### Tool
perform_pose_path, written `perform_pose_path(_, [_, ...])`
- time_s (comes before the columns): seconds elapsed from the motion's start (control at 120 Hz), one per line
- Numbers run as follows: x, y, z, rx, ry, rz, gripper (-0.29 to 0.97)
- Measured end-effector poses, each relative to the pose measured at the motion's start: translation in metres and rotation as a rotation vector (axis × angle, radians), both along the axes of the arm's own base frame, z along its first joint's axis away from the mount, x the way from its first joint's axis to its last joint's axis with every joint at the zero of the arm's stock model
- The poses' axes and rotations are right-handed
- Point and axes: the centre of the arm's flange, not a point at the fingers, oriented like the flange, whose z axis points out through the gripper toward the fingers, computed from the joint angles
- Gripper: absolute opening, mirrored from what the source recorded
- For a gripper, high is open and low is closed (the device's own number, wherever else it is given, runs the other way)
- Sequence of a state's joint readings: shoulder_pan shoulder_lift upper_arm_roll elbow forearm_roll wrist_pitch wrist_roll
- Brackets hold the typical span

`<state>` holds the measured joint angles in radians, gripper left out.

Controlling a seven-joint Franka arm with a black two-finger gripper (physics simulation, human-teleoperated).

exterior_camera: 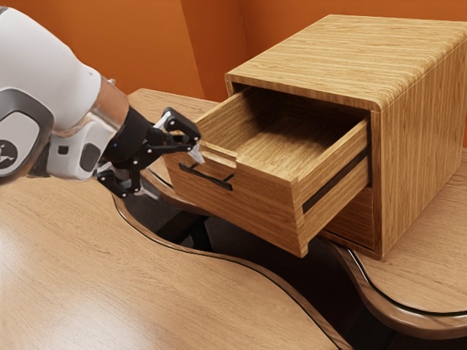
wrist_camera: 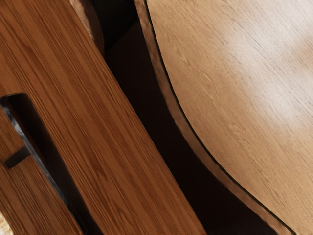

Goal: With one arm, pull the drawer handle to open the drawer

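Tool: I read the tool (exterior_camera: 162,162) as standing apart, one finger up by the drawer front's top edge and the other low, off toward the exterior view's left; it clamped nothing.
Handle: the black handle (exterior_camera: 206,176) lay just beside the upper finger, toward the exterior view's right. I could not tell whether they touched.
Drawer: the drawer (exterior_camera: 292,157) stood well out of the cabinet (exterior_camera: 416,131), its empty inside open to view.
Bench: the cabinet sat on a wooden bench (exterior_camera: 430,270), across a dark gap from the one under my arm.
Progress: I judged the pull largely done.
Left: at most a little more travel, then backing the tool away.
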<state>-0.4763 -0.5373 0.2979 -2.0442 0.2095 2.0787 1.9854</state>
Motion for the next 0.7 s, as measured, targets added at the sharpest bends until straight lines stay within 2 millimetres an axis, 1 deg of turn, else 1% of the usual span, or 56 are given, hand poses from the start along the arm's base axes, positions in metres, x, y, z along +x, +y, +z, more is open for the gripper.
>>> perform_pose_path(0.05, [-0.015, -0.005, 0.018, 0.005, -0.029, -0.008, 0.67])
perform_pose_path(0.083, [-0.024, -0.006, 0.037, 0.003, -0.053, -0.007, 0.67])
perform_pose_path(0.117, [-0.033, -0.004, 0.061, -0.004, -0.078, 0.001, 0.68])
perform_pose_path(0.142, [-0.04, 0.001, 0.083, -0.013, -0.097, 0.014, 0.68])
perform_pose_path(0.175, [-0.048, 0.008, 0.104, -0.024, -0.103, 0.034, 0.68])
perform_pose_path(0.208, [-0.053, 0.019, 0.118, -0.035, -0.095, 0.069, 0.68])
perform_pose_path(0.25, [-0.055, 0.032, 0.127, -0.043, -0.072, 0.118, 0.68])
perform_pose_path(0.292, [-0.053, 0.041, 0.131, -0.049, -0.041, 0.161, 0.68])
perform_pose_path(0.358, [-0.049, 0.045, 0.139, -0.057, 0.002, 0.212, 0.68])
perform_pose_path(0.383, [-0.047, 0.045, 0.138, -0.057, 0.024, 0.232, 0.68])
perform_pose_path(0.417, [-0.039, 0.046, 0.136, -0.053, 0.058, 0.27, 0.68])
perform_pose_path(0.467, [-0.031, 0.051, 0.136, -0.052, 0.103, 0.337, 0.68])
perform_pose_path(0.583, [-0.031, 0.072, 0.125, -0.081, 0.203, 0.507, 0.68])
perform_pose_path(0.667, [-0.018, 0.072, 0.11, -0.089, 0.289, 0.633, 0.68])
perform_pose_path(0.7, [-0.015, 0.076, 0.107, -0.101, 0.315, 0.688, 0.68])
